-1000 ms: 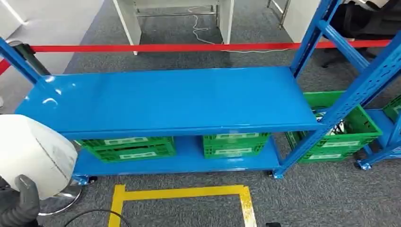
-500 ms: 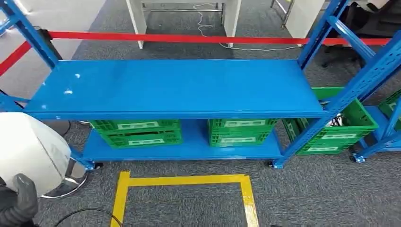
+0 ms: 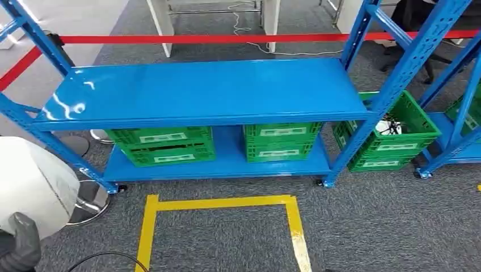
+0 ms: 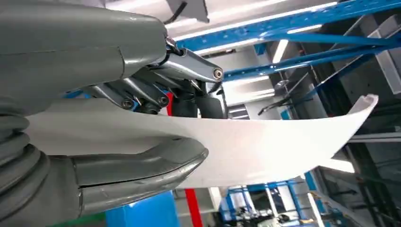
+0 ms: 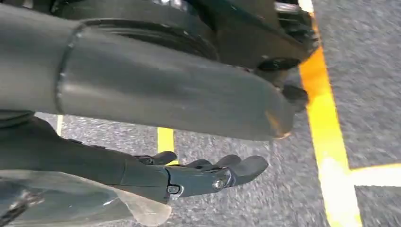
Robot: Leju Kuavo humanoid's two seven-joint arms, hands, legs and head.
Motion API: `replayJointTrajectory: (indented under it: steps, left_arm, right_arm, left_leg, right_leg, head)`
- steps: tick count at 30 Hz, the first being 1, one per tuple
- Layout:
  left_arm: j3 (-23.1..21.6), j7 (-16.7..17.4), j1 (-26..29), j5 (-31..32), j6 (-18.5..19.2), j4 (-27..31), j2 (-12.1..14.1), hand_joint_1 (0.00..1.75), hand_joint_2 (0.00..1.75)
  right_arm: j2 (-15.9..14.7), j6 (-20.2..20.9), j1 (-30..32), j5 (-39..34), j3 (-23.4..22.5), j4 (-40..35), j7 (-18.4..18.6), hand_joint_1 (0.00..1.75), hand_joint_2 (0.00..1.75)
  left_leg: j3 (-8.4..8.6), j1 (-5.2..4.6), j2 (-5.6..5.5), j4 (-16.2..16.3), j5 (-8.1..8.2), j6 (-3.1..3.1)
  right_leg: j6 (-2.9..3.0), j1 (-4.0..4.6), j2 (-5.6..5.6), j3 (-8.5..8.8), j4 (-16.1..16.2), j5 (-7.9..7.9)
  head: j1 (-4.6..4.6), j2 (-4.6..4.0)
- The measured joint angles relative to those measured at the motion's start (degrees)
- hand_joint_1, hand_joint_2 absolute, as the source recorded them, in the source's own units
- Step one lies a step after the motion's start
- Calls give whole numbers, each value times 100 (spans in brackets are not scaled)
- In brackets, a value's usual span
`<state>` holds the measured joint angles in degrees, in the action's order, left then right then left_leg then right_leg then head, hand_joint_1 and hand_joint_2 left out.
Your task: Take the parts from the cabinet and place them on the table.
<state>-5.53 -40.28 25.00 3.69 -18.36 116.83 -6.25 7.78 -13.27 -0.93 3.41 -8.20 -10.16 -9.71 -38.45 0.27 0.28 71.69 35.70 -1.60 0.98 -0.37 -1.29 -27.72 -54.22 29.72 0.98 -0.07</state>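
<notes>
At the near left edge of the head view, the left hand holds a white part, a broad curved sheet; in the left wrist view the thumb sits under the sheet and the darker fingers press its other face, so the fingers are clamped on the part. Just behind it a round metal base rests on the grey carpet. Farther on stands the blue cabinet, its upper shelf bare and glossy, with two stacked green crates at the left of the lower shelf and two more to their right. On the floor near the cabinet, yellow tape marks out a rectangle. A red barrier strip runs across the far side. To the right, beyond the cabinet's post, a green crate holds some small dark and white pieces. In the right wrist view the right hand hangs over the carpet and tape, its fingers apart and lightly curved, holding nothing.
</notes>
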Motion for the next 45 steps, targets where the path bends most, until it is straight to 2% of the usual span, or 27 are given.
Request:
replayJointTrajectory:
  steps: [2, 4, 6, 7, 10, 11, 12, 13, 15, 16, 17, 19, 20, 21, 25, 26, 27, 29, 31, 32, 33, 35, 36, 37, 41, 43, 45]
  left_arm:
    - [0, 0, 16, -28, -48, 2, 0, 175, 175]
    - [2, 0, 19, -37, -68, 11, 0, 175, 175]
    - [2, 0, 9, -35, -72, 44, -2, 175, 175]
    - [0, 2, -17, -39, -68, 57, -2, 175, 175]
    - [-4, 0, -27, -70, -54, 61, 0, 175, 175]
    - [-7, 0, -13, -74, -50, 61, 0, 175, 175]
    - [-13, 0, -33, -96, -50, 61, 2, 175, 175]
    - [-20, 2, -58, -136, -52, 61, 2, 175, 175]
    - [-22, 2, -66, -179, -65, 61, 13, 175, 175]
    - [-22, 2, -43, -179, -72, 61, 17, 175, 175]
    - [-22, 2, -13, -179, -76, 61, 20, 175, 175]
    - [-22, 2, 25, -192, -81, 61, 24, 175, 175]
    - [-24, 2, 32, -192, -81, 61, 26, 175, 175]
    - [-28, 2, 37, -192, -81, 61, 26, 175, 175]
    - [-26, 2, 48, -195, -61, 63, 46, 175, 175]
    - [-26, 0, 43, -192, -52, 68, 59, 175, 175]
    - [-26, 0, 42, -186, -44, 74, 88, 175, 175]
    - [-28, 2, -23, -186, -44, 76, 105, 175, 175]
    - [-31, 2, -27, -186, -44, 72, 114, 175, 175]
    - [-31, 2, -25, -188, -44, 68, 125, 175, 175]
    - [-31, 2, -27, -192, -46, 68, 129, 175, 175]
    - [-31, 2, -26, -192, -44, 68, 140, 175, 175]
    - [-33, 2, -30, -192, -46, 68, 142, 175, 175]
    - [-39, 4, -47, -192, -46, 66, 142, 175, 175]
    - [-37, 2, -27, -192, -46, 63, 146, 175, 175]
    - [-48, 4, -38, -195, -46, 63, 149, 175, 175]
    - [-57, 4, -41, -195, -43, 61, 151, 175, 175]
  right_arm:
    - [-2, 43, 2, 59, 7, 0, -19, 0, 0]
    - [-7, 70, 10, 100, 9, 0, -26, 0, 0]
    - [-17, 74, 13, 122, 11, 0, -26, 0, 0]
    - [-17, 74, 13, 129, 13, 0, -24, 0, 0]
    - [-26, 85, -12, 184, 20, 0, 37, 0, 0]
    - [-33, 100, -14, 212, 35, 0, 66, 0, 0]
    - [-50, 103, -14, 243, 50, 0, 96, 0, 0]
    - [-52, 122, -12, 284, 63, 0, 137, 0, 0]
    - [-74, 138, -1, 383, 101, 0, 199, 0, 0]
    - [-90, 146, 6, 439, 144, 0, 203, 0, 0]
    - [-109, 155, 8, 463, 177, 0, 203, 0, 0]
    - [-131, 157, 5, 503, 201, 0, 197, 0, 0]
    - [-146, 159, 4, 507, 210, 0, 197, 0, 0]
    - [-173, 159, -4, 509, 225, 0, 197, 0, 0]
    - [-197, 159, -5, 553, 284, 0, 221, 0, 0]
    - [-192, 155, -1, 590, 306, 0, 251, 0, 0]
    - [-192, 113, -6, 625, 324, 0, 276, 0, 0]
    - [-147, 55, -8, 671, 352, 0, 313, 0, 0]
    - [-114, 13, -3, 699, 380, 2, 354, 0, 0]
    - [-98, 2, -5, 721, 402, 2, 365, 0, 0]
    - [-90, 2, -11, 747, 428, 0, 387, 0, 0]
    - [-79, 2, -27, 793, 470, 0, 396, 0, 0]
    - [-70, 2, -32, 806, 483, 0, 396, 0, 0]
    - [-68, 2, -36, 806, 485, 0, 396, 0, 0]
    - [-55, 4, -79, 815, 501, -2, 404, 0, 0]
    - [-55, 4, -90, 817, 516, -4, 402, 0, 0]
    - [-55, 11, -78, 835, 522, -2, 406, 0, 0]
  left_leg:
    - [57, 31, 0, 391, -290, -38]
    - [458, 49, 45, -81, -772, -44]
    - [1211, 31, 409, -1172, -678, -8]
    - [1365, -12, 421, -1505, -522, 61]
    - [1279, -7, 254, -1641, -451, 201]
    - [1267, 27, 207, -1676, -514, 255]
    - [1226, 19, 163, -1672, -547, 299]
    - [1175, 13, 113, -1665, -583, 333]
    - [1084, -25, 10, -1659, -654, 368]
    - [1042, -50, -63, -1653, -691, 372]
    - [1015, -68, -126, -1650, -719, 373]
    - [996, -102, -258, -1645, -756, 368]
    - [992, -106, -320, -1642, -771, 362]
    - [974, -109, -364, -1634, -780, 352]
    - [829, -85, -609, -1583, -865, 222]
    - [806, -92, -609, -1526, -826, 217]
    - [731, -108, -379, -1371, -687, 168]
    - [339, -60, -145, -514, -203, 79]
    - [-12, -14, -100, 261, 63, 12]
    - [-12, 14, -92, 279, -6, -8]
    - [115, 36, -70, 29, -201, -21]
    - [642, 51, 92, -1007, -724, -18]
    - [864, 46, 339, -1459, -845, -12]
    - [894, -22, 414, -1569, -782, 35]
    - [802, -31, 149, -1573, -837, 228]
    - [792, 7, 59, -1590, -884, 301]
    - [743, -10, -71, -1588, -903, 338]
  right_leg:
    - [-10, 0, -93, -201, -51, -108]
    - [-43, -2, -202, -308, -119, -178]
    - [-95, 33, -289, -387, -201, -224]
    - [-123, 33, -345, -413, -240, -242]
    - [-234, 35, -539, -478, -275, -323]
    - [-274, 10, -452, -560, -319, -263]
    - [-307, 2, -166, -631, -525, -55]
    - [-312, 2, -8, -779, -908, 197]
    - [-316, 6, 102, -1139, -1828, 624]
    - [-305, 8, 114, -1221, -2072, 683]
    - [-284, 11, 118, -1148, -2004, 593]
    - [-211, 28, 177, -633, -1157, 158]
    - [-160, 34, 310, -318, -622, -53]
    - [-94, 31, 614, -140, -273, -25]
    - [-93, 36, 449, -58, -141, -31]
    - [-61, -36, 351, -46, -81, -75]
    - [-37, -25, 283, -51, -79, -82]
    - [-24, -20, 118, -70, -82, -84]
    - [-24, -18, -51, -94, -88, -83]
    - [-26, -19, -133, -96, -89, -82]
    - [-27, -19, -209, -96, -90, -81]
    - [-54, -24, -334, -67, -96, -65]
    - [-82, -16, -387, -51, -101, -51]
    - [-127, 34, -427, -66, -134, -25]
    - [-254, 17, -652, -34, -118, -19]
    - [-301, -22, -59, -239, -508, 311]
    - [-299, -21, 110, -722, -1550, 802]
  head:
    - [-4, 0]
    - [-2, 0]
    - [-7, 0]
    - [-7, 0]
    - [-2, 0]
    - [-2, 0]
    - [2, 0]
    - [18, 0]
    - [11, 0]
    - [15, 0]
    - [9, 0]
    - [11, 0]
    - [13, 0]
    - [7, 0]
    - [4, 0]
    - [2, 0]
    - [-2, 0]
    - [-55, 0]
    - [-61, 0]
    - [-59, 0]
    - [-59, 0]
    - [-59, 0]
    - [-59, 0]
    - [-65, 0]
    - [-68, 0]
    - [-9, 0]
    - [-5, 0]
